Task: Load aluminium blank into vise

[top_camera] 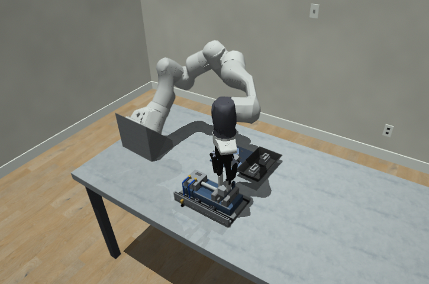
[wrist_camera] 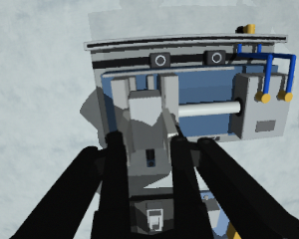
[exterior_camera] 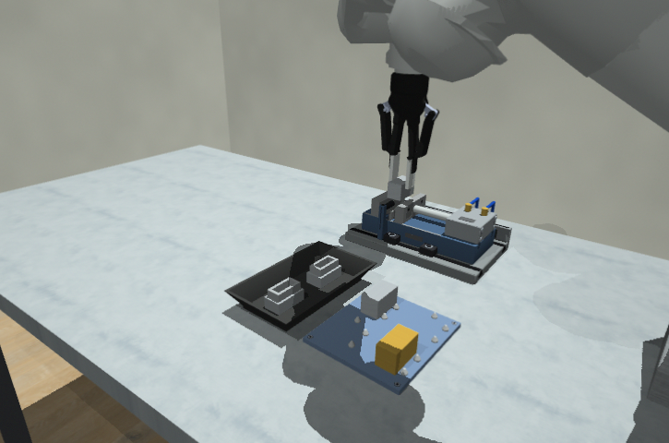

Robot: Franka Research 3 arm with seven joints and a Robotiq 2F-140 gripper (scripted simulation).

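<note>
My gripper [exterior_camera: 400, 178] points straight down over the vise [exterior_camera: 430, 230] and is shut on an aluminium blank [exterior_camera: 397, 186]. The blank sits in the vise's opening at the end away from the hoses, and its top stands above the jaws. I cannot tell whether it rests on the low bars. In the wrist view the blank [wrist_camera: 146, 111] shows between my fingers, next to the vise's white rod [wrist_camera: 205, 110]. A second aluminium blank [exterior_camera: 379, 298] lies at the far edge of the blue infeed plate. A brass blank [exterior_camera: 396, 348] lies near the plate's front.
The black outfeed tray [exterior_camera: 301, 281] beside the plate holds two finished parts [exterior_camera: 281, 294] [exterior_camera: 324, 270], pockets up. Small pins stand along the plate's edges. The vise's hose end block [exterior_camera: 471, 221] is on the right. A grey box [top_camera: 139, 137] stands by the robot's base.
</note>
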